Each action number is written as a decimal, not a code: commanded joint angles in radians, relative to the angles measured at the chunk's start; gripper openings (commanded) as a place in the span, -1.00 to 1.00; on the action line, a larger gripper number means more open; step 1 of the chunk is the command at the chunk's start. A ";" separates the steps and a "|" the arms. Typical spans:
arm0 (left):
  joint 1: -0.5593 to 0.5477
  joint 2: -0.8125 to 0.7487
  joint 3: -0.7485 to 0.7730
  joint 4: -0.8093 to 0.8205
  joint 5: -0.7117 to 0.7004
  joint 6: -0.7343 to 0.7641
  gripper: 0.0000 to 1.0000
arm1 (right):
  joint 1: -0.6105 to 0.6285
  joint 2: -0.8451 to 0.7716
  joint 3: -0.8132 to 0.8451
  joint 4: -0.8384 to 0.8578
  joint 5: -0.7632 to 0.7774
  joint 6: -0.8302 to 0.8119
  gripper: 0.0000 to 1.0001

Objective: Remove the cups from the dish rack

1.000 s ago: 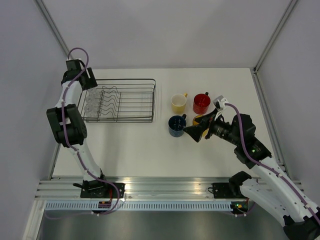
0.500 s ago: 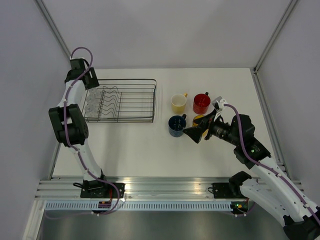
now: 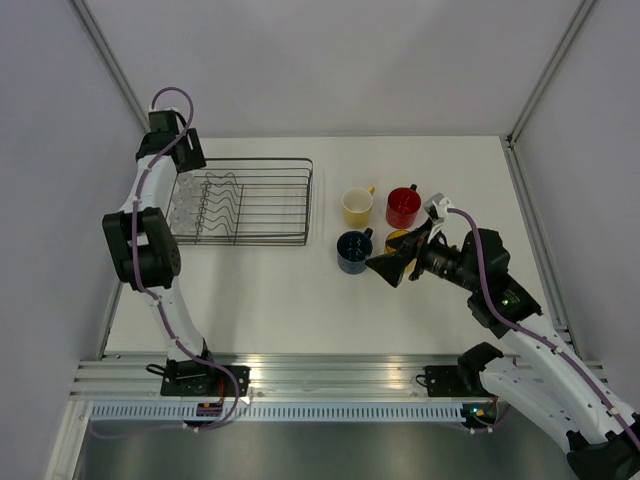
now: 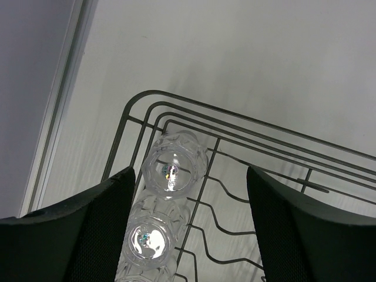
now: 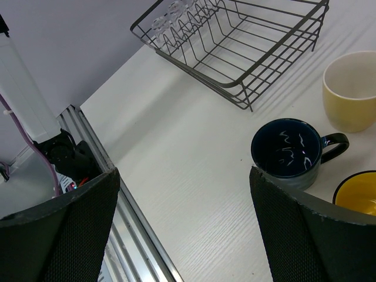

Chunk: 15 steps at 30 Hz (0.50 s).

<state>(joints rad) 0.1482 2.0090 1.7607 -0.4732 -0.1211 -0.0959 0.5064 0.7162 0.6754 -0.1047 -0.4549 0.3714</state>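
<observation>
Presently the left fingers (image 4: 100,229) are held part-open above the end tumbler (image 4: 174,167) in the dish rack (image 3: 270,200) corner; the tumbler should be centred between them before closing. The right fingers (image 5: 82,229) are spread wide, empty

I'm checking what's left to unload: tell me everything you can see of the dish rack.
The dish rack is a rectangular black wire basket with wavy divider wires, lying flat on the white table at its far left. Clear glass tumblers stand in a row along its left end; the rest holds nothing. The open left pincer hovers over its far-left corner.
</observation>
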 commanded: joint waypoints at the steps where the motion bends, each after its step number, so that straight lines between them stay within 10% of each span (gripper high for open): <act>1: -0.001 0.043 0.037 -0.022 -0.005 -0.010 0.59 | 0.001 -0.008 -0.008 0.048 -0.022 0.003 0.88; 15: -0.001 0.106 0.033 -0.035 -0.074 -0.024 0.57 | 0.000 -0.004 -0.016 0.057 -0.031 0.006 0.86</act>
<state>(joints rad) 0.1471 2.0857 1.7638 -0.5034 -0.1665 -0.0967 0.5064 0.7162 0.6617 -0.0986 -0.4702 0.3717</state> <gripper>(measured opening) 0.785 0.935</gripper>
